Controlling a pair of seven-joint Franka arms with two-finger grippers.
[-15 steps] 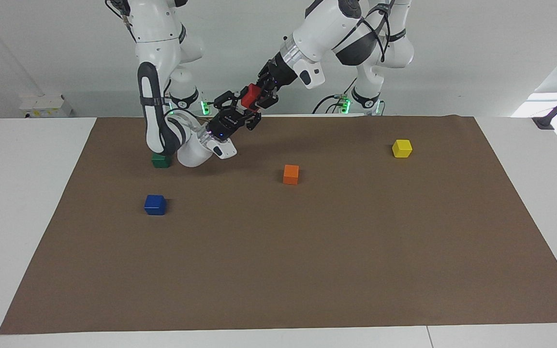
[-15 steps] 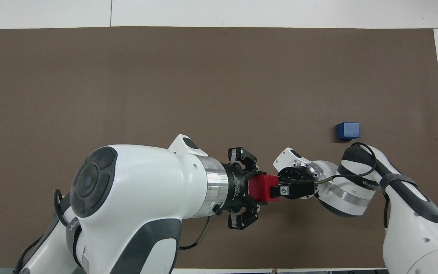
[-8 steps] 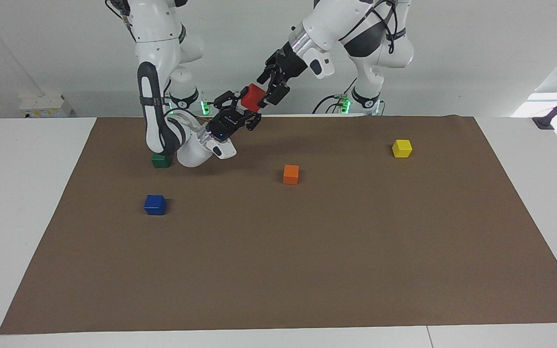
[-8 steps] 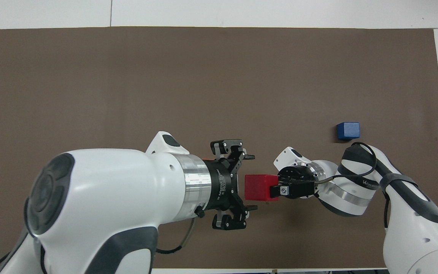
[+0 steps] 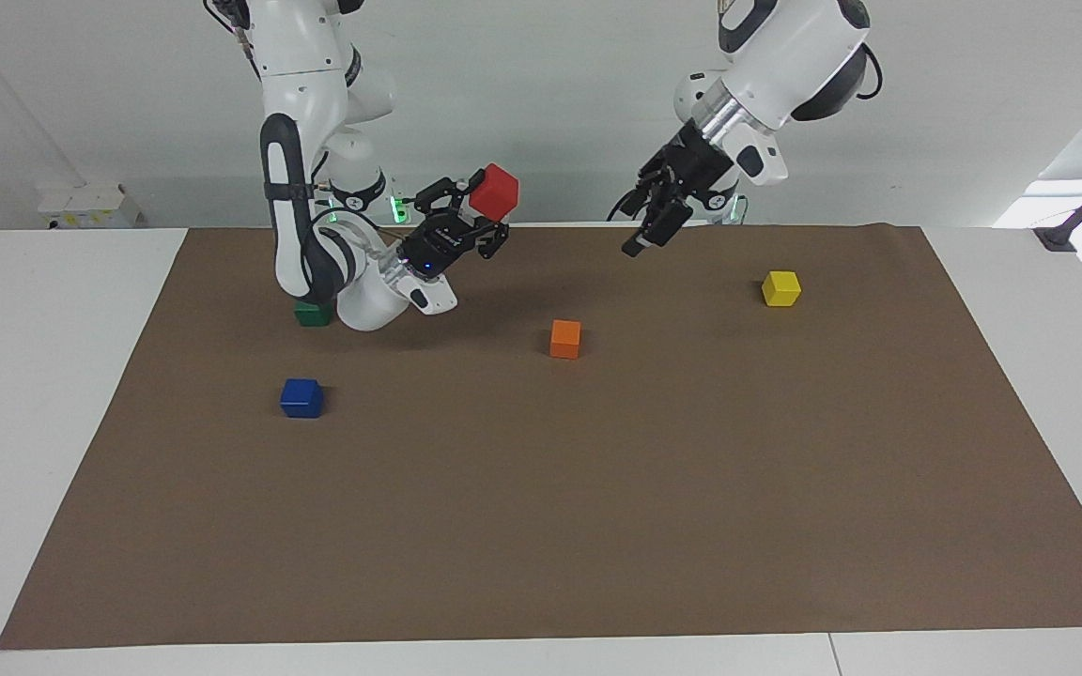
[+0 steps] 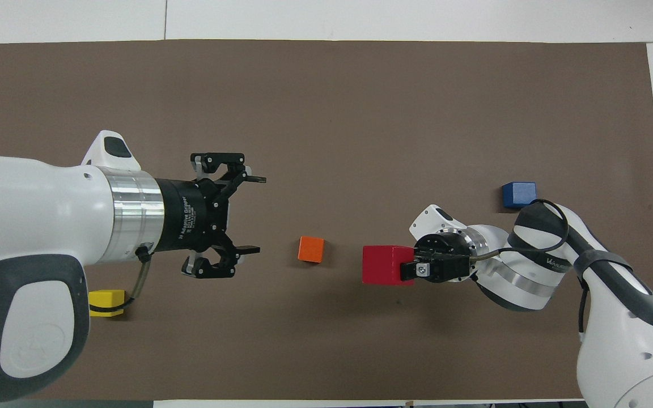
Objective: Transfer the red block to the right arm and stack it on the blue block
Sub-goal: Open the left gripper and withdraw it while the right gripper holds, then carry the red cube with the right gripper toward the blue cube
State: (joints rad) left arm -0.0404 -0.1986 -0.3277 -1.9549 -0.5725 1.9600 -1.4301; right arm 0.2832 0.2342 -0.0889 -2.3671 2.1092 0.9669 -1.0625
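— Who has the small glossy red cube (image 5: pixel 495 192)?
— The right gripper (image 5: pixel 473 222), clamped on it in the air; handover looks done. The left gripper (image 5: pixel 656 214) hangs wide, empty.
— Next?
— Carry it over and down onto the small dark blue cube (image 5: pixel 301 397), below the right gripper on the mat.

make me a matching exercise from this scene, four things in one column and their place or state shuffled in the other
Things:
1. red block
2. blue block
3. left end effector
4. orange block

Places or states:
A. open and empty, up in the air
B. on the brown mat, toward the right arm's end of the table
C. held up in the air by the right end effector
D. on the brown mat, near the middle of the table's length

Pairs: 1-C, 2-B, 3-A, 4-D
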